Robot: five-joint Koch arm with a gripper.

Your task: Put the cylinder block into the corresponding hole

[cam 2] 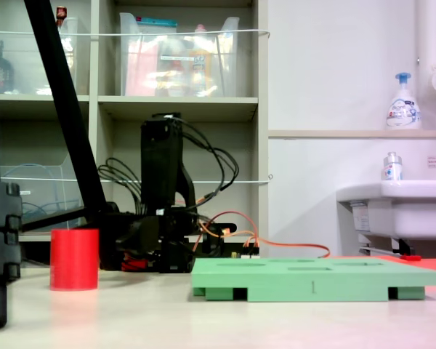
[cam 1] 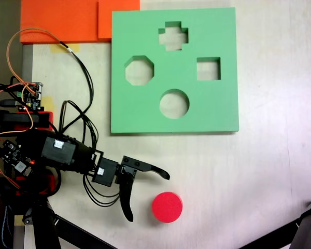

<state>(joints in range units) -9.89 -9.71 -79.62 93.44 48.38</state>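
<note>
The red cylinder block (cam 1: 167, 207) stands upright on the pale table, toward the front, and appears at the left in the side-on fixed view (cam 2: 74, 259). My gripper (cam 1: 147, 197) is open just left of it, its two black fingers spread wide, one tip (cam 1: 165, 175) above the block and the other (cam 1: 129, 217) to its left, neither touching. The green foam board (cam 1: 145, 114) lies flat farther back. Its circular cutout (cam 1: 174, 104) is the one nearest the block, with the octagon (cam 1: 139, 71), square (cam 1: 208, 68) and cross (cam 1: 173, 36) cutouts beyond it. The board (cam 2: 312, 278) also shows low and flat.
Orange foam sheets (cam 1: 62, 21) lie at the back left corner. Cables (cam 1: 80, 67) and a small circuit board (cam 1: 32, 94) crowd the arm's base (cam 1: 20, 155) at the left edge. Black stand legs (cam 1: 67, 231) (cam 1: 306, 228) cross the front corners. Bare table separates block and board.
</note>
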